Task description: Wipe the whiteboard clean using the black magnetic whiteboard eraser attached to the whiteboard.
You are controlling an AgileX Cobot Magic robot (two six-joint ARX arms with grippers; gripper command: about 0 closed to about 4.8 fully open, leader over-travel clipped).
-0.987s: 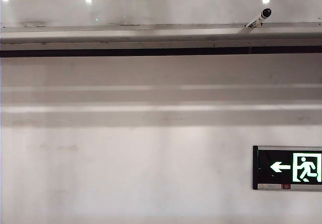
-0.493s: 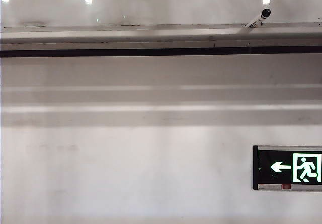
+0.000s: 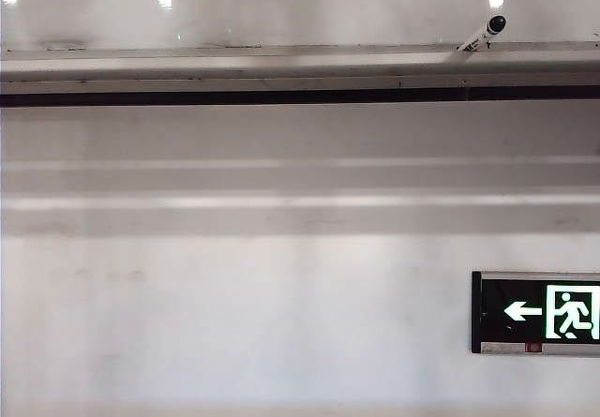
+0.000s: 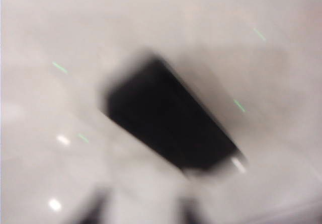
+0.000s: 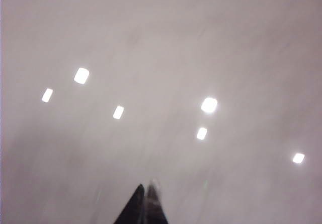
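Observation:
The black eraser (image 4: 166, 118) shows as a blurred dark block stuck on the glossy whiteboard (image 4: 261, 73) in the left wrist view. My left gripper (image 4: 143, 206) is just short of it. Its two fingers (image 4: 95, 211) are dark blurred streaks standing apart, open, with only white board between them. In the right wrist view my right gripper (image 5: 146, 190) is shut, tips pressed together, pointing at the whiteboard (image 5: 166, 58) and its light reflections. The exterior view holds only the whiteboard (image 3: 300, 5) as a strip at the top; neither gripper nor the eraser appears there.
A long silver ledge (image 3: 300, 63) runs under the whiteboard, with a black-capped marker (image 3: 484, 33) leaning on it at the right. Below is the matte wall (image 3: 234, 323) with a green exit sign (image 3: 539, 312) at the lower right.

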